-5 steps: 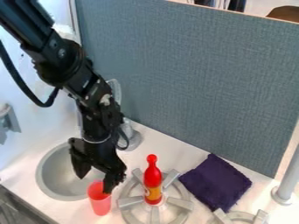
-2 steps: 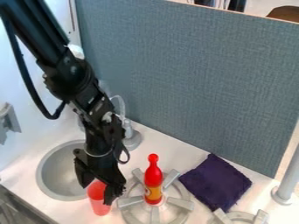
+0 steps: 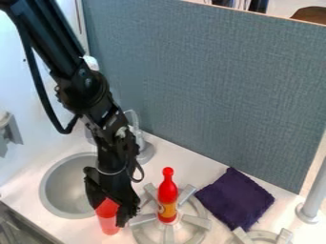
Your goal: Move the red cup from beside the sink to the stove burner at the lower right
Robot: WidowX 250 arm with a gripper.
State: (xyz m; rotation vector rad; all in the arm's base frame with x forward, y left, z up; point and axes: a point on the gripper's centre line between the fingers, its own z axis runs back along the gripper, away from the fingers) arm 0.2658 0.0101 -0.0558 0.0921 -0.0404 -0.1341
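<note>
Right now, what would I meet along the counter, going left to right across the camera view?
Translucent red cup → red bottle with a yellow label → dark purple cloth → upright grey post.

White counter [image 3: 181,166] | left: round sink [image 3: 49,191], faucet [image 3: 147,153] at its far right | near: red cup [image 3: 109,225] between sink and burner [image 3: 168,234] | right: purple cloth [image 3: 235,199], second burner [image 3: 261,235] nearer, grey post [image 3: 308,215]

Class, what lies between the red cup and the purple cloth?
In the camera view, going from the red cup to the purple cloth: part of the black pincer, then the gray burner with the red bottle standing on it.
</note>
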